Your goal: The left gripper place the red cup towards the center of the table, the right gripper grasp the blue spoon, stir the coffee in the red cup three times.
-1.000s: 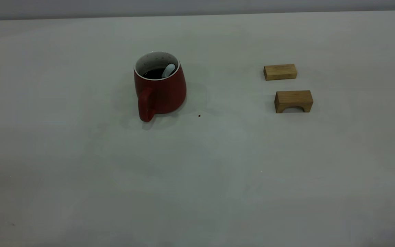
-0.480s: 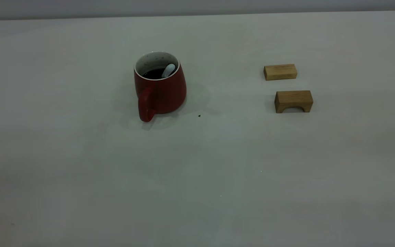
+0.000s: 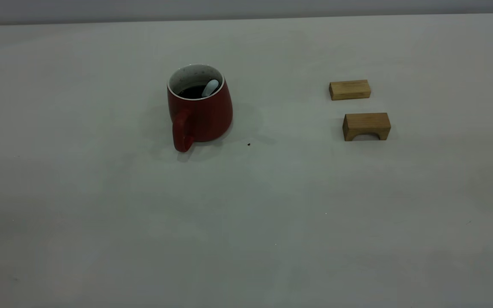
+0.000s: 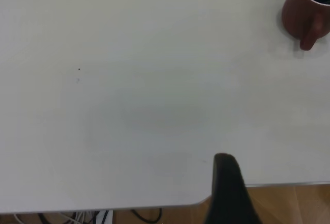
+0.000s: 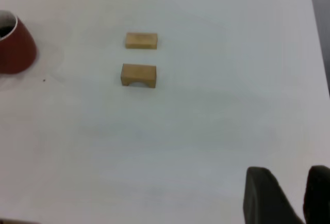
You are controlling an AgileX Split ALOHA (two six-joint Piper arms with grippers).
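Red cup [image 3: 199, 112] left of centre, wooden blocks [image 3: 360, 109] right, left jaws' state unclear, right jaws [image 5: 289, 195] narrowly parted.

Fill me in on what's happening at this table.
Nothing is being handled right now. The red cup stands on the table with coffee in it, and the blue spoon rests inside, leaning on the rim. Two wooden blocks sit apart to one side. The left gripper and right gripper hang back near the table's edge, holding nothing.
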